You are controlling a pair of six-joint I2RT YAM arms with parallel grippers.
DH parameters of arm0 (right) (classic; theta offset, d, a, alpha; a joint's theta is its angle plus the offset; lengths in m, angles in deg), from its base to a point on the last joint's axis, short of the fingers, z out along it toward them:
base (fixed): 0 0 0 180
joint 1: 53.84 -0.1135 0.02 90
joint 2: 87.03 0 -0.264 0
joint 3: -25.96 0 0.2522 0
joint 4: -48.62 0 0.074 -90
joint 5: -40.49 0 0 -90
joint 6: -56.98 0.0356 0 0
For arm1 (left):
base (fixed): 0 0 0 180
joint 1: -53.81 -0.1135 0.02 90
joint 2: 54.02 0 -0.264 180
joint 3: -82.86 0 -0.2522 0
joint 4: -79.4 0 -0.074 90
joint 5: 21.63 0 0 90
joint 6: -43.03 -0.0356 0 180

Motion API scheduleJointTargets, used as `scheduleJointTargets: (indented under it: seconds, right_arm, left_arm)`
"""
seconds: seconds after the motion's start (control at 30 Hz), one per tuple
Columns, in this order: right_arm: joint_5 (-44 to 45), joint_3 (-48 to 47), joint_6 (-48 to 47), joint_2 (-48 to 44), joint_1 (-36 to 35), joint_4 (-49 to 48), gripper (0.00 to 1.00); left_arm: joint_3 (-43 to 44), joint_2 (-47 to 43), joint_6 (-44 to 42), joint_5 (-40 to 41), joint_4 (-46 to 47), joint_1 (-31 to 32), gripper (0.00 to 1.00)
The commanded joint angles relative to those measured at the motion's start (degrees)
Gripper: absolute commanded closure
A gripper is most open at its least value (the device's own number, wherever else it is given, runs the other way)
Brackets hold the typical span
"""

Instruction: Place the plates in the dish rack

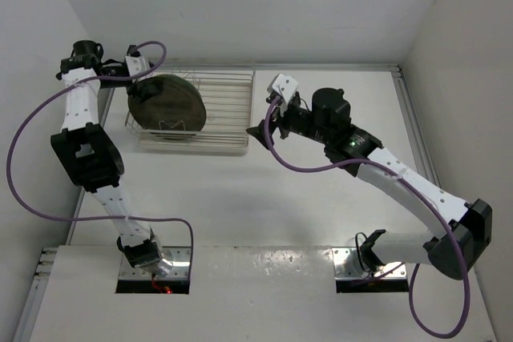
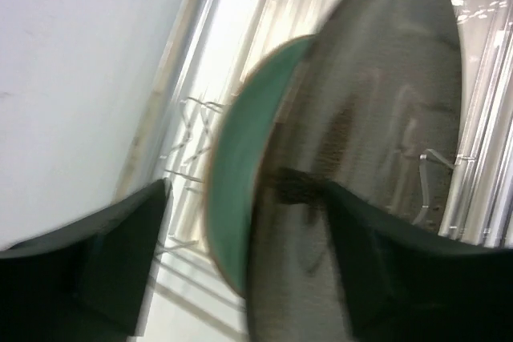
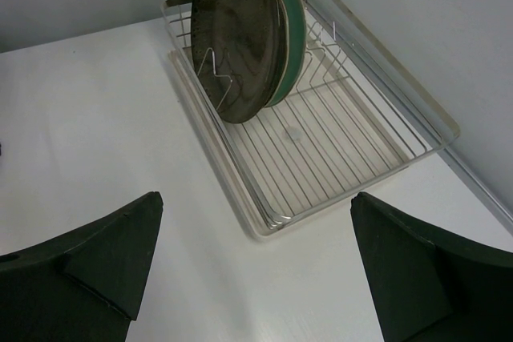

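Left fingers (image 2: 104,254) spread wide, pinching nothing: one well off to the outer side of the plates, the other overlapping the lower face of the dark brown plate (image 2: 377,118), contact there impossible to tell through the blur. Between those two fingers, on edge in the dish rack (image 2: 485,158): the brown plate, and close behind it, toward the outer finger, a mint-green plate (image 2: 240,190) with its rim showing past the brown one. Whether a second green plate hides behind cannot be told. In the right wrist view, a dark tip of the left fingers right over the brown plate's top rim, both plates upright in the zigzag dividers. Right fingers (image 3: 88,254) spread as wide as they go, gripping nothing, only pale tabletop (image 3: 96,118) between them. Ahead of these fingers and a little toward the right-hand one, the rack lying lengthwise, its near corner closest, the plates at its far end. From above, right fingers near the rack's right end but apart from it, hovering over the tabletop; left fingers at the rack's back left corner, over the brown plate's top edge.
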Motion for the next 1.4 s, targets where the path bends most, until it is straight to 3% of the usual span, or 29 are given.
scheduleJointTargets:
  seconds: [0.0, 0.03, 0.33, 0.37, 0.47, 0.53, 0.6, 0.73, 0.9, 1.03, 1.37]
  right_arm:
    - [0.0, -2.3, 0.2, 0.2, -0.5, -1.6, 0.0]
    - [0.6, -2.2, 1.0, 0.3, -0.2, -0.7, 0.0]
    - [8.8, -3.7, 16.1, 2.4, 8.3, 10.8, 0.0]
    - [9.4, -3.4, 16.8, 2.5, 9.3, 11.8, 0.0]
    - [14.6, -1.5, 23.4, 1.3, 12.7, 14.5, 0.0]
    - [18.7, 0.9, 28.5, -0.3, 14.3, 17.9, 0.0]
    - [24.1, 3.0, 30.4, -0.9, 17.9, 22.5, 0.0]
    - [32.1, 8.1, 35.2, -3.7, 21.9, 29.0, 0.0]
    - [36.2, 11.9, 39.5, -3.9, 24.3, 35.0, 0.0]
    - [36.5, 11.2, 37.4, -1.4, 24.5, 37.6, 0.0]
    - [32.3, 6.9, 34.6, 3.3, 24.4, 43.3, 0.0]
  left_arm:
    - [2.7, -5.2, 5.8, -3.6, 6.4, -1.2, 0.09]
    - [3.4, -6.1, 9.4, -3.6, 7.6, -1.2, 0.01]
    - [6.3, -14.7, 38.2, 8.3, 25.2, -2.4, 0.01]
    - [6.3, -16.2, 44.6, 10.0, 26.8, -3.1, 0.01]
    - [4.9, -18.7, 61.1, 22.7, 32.7, -5.7, 0.01]
    - [2.1, -21.5, 65.7, 35.8, 32.7, -7.5, 0.01]
    - [-2.7, -24.5, 67.4, 42.4, 32.7, -10.9, 0.01]
    - [-20.6, -32.7, 67.4, 52.9, 31.9, -16.9, 0.01]
    - [-39.8, -39.7, 65.3, 57.0, 30.2, -23.0, 0.01]
    - [-54.1, -42.7, 63.5, 57.0, 30.2, -23.5, 0.01]
    - [-58.2, -44.8, 64.1, 54.7, 30.7, -23.0, 0.01]
